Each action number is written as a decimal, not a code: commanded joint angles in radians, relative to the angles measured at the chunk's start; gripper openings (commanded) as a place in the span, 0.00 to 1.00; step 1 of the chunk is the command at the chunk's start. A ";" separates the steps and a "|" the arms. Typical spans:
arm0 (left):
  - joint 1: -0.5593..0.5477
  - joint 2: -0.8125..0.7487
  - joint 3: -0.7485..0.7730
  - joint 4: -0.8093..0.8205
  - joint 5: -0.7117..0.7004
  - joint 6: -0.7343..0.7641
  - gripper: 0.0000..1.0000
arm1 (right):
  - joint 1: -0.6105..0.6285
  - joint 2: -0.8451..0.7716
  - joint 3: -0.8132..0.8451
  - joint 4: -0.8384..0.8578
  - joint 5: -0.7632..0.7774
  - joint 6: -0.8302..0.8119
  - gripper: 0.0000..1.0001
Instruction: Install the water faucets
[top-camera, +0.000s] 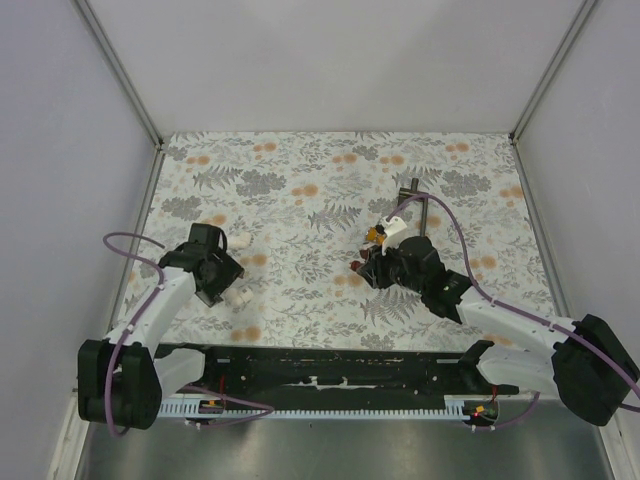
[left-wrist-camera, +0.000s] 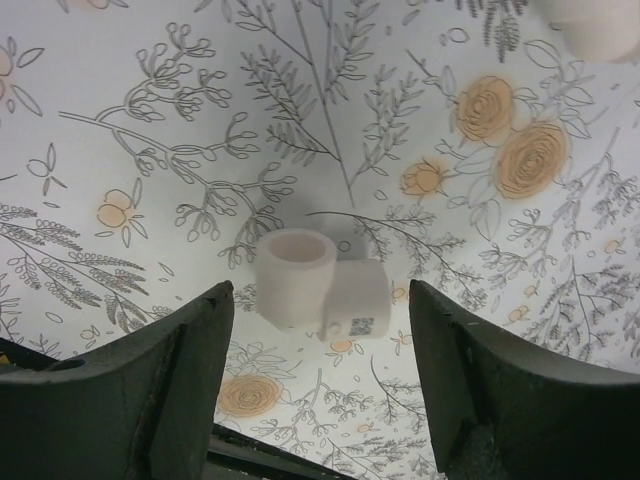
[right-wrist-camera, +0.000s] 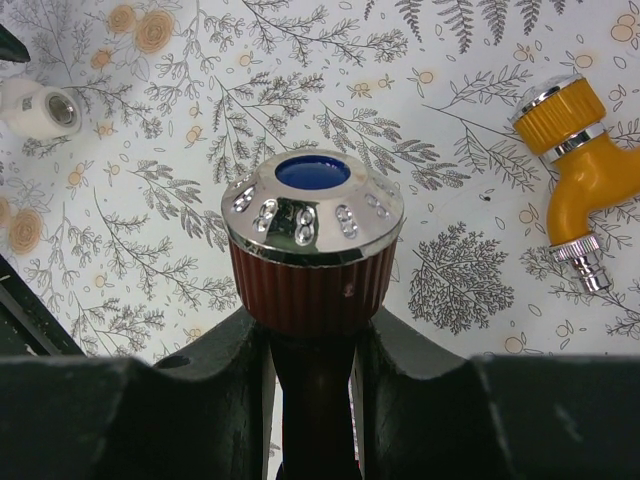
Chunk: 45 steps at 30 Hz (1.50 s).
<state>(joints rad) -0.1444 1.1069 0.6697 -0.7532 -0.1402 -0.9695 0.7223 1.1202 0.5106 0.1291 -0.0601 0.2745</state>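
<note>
My right gripper (right-wrist-camera: 312, 335) is shut on a reddish-brown water faucet (right-wrist-camera: 312, 285), clamped on its stem just below the ribbed knob with the chrome cap and blue centre. In the top view this gripper (top-camera: 372, 268) sits right of the table's middle. An orange faucet (right-wrist-camera: 590, 170) lies on the floral cloth to the right, apart from the held one. My left gripper (left-wrist-camera: 320, 335) is open, its dark fingers (left-wrist-camera: 190, 380) standing wide on either side of a white elbow fitting (left-wrist-camera: 320, 285) without touching it.
A further white fitting lies near the left gripper (top-camera: 215, 265), behind it; the elbow fitting also shows at the right wrist view's left edge (right-wrist-camera: 40, 108). A dark T-shaped tool (top-camera: 415, 190) lies toward the back. Grey walls enclose the table.
</note>
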 joint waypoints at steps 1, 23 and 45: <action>0.039 -0.002 -0.042 0.058 0.030 0.031 0.74 | -0.001 -0.008 0.052 -0.002 -0.024 0.034 0.00; 0.040 0.081 -0.087 0.106 0.024 0.043 0.21 | -0.001 -0.020 0.055 -0.028 -0.026 0.046 0.00; -0.583 0.500 0.494 -0.517 -0.981 0.029 0.02 | -0.001 -0.079 0.003 -0.002 0.002 0.043 0.00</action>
<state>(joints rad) -0.6891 1.5120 1.0935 -1.1103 -0.8532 -0.8669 0.7223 1.0821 0.5209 0.0856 -0.0799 0.3183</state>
